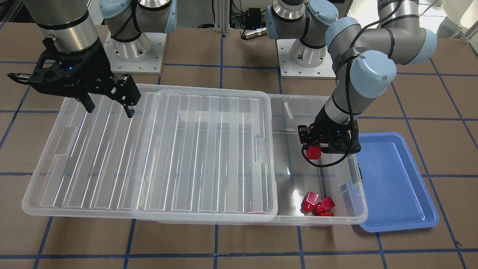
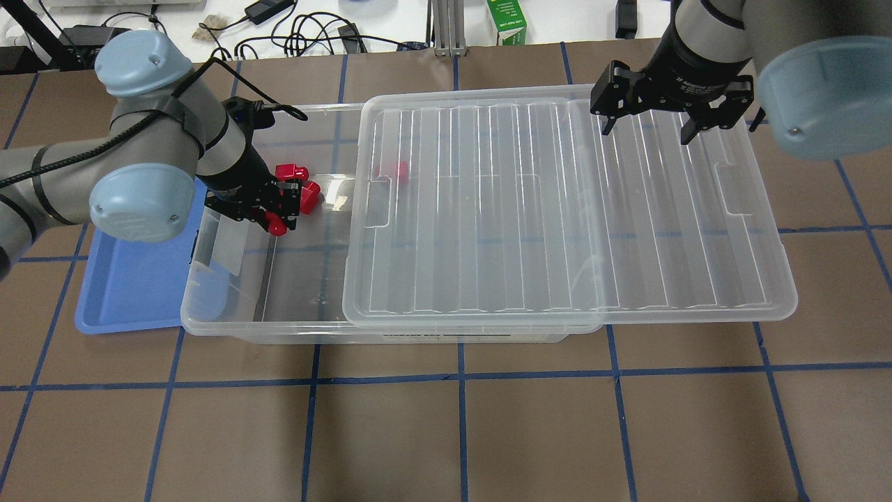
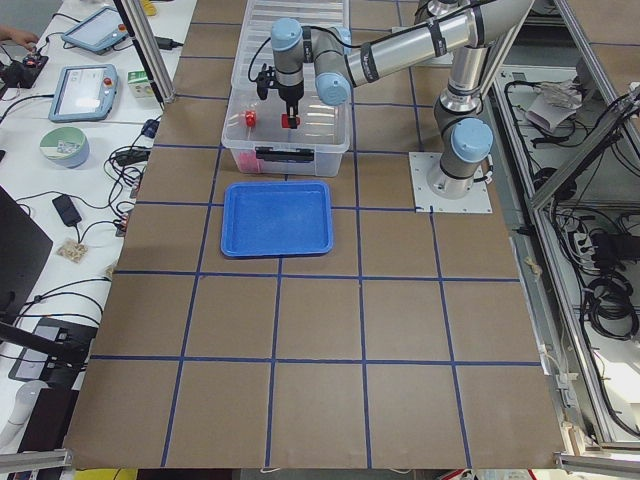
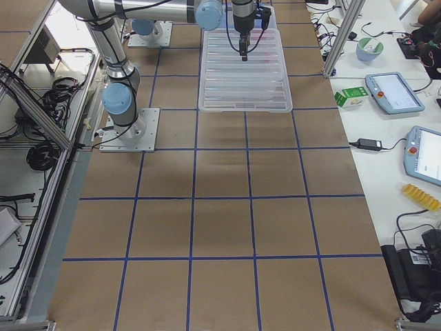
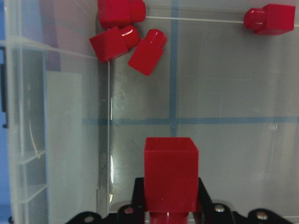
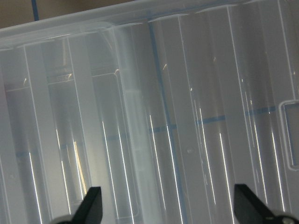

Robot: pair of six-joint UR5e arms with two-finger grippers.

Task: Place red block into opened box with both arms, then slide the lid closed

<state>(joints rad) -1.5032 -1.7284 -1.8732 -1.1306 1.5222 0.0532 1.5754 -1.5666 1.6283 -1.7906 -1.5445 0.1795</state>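
My left gripper (image 1: pixel 316 148) is shut on the red block (image 1: pixel 313 152), holding it by its square body inside the uncovered end of the box (image 1: pixel 359 186). The left wrist view shows the red block (image 5: pixel 170 175) hanging above the clear floor. The ribbed lid (image 1: pixel 168 149) lies slid aside on the box, covering most of it and overhanging the end on my right. My right gripper (image 1: pixel 109 108) hangs open high above the lid, with nothing between its fingers (image 6: pixel 91 207).
Three other red blocks (image 1: pixel 317 204) lie in the box's corner by the open end, and one more (image 2: pixel 401 171) sits under the lid. A shallow blue tray (image 1: pixel 396 179) lies against the box's open end.
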